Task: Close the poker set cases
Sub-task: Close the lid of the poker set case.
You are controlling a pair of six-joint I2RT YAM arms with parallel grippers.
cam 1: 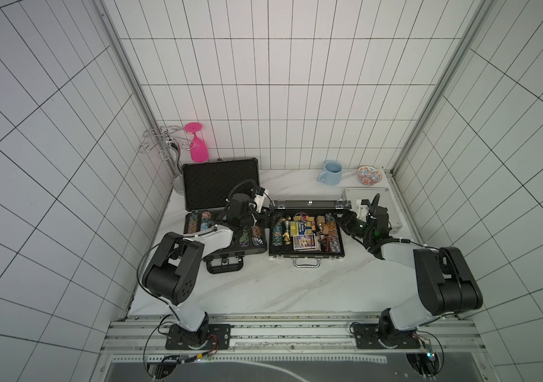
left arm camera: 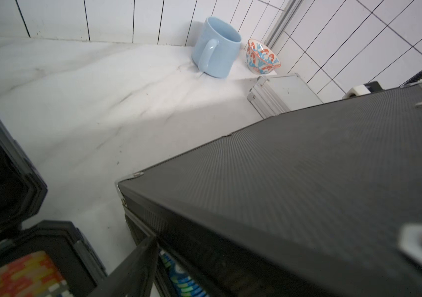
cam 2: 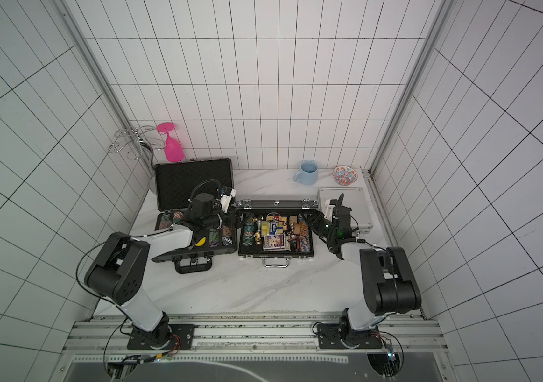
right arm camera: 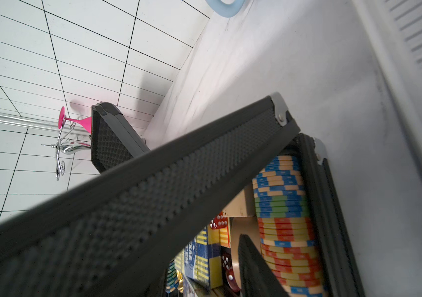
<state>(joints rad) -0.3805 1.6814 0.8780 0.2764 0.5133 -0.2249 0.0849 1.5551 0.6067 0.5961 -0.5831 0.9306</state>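
The step in hand is judged to be the lowering of the lid of the medium black case, at which both arms are set. On the outer side of the left fingers the large dark-grey case is seen with its lid upright, not yet closed. The left fingers are spread wide at the lid's left edge, and no clamp on it is evident. Between the two sets of fingers the lid stands half-lowered over the chips. At its right edge only one of the right fingers is shown, so their state cannot be told. Beyond them the small silver case is found shut. An even downward press from both sides seems called for next. In both top views the lid is seen edge-on; its textured outside is given only by the left wrist view, its foam lining only by the right.
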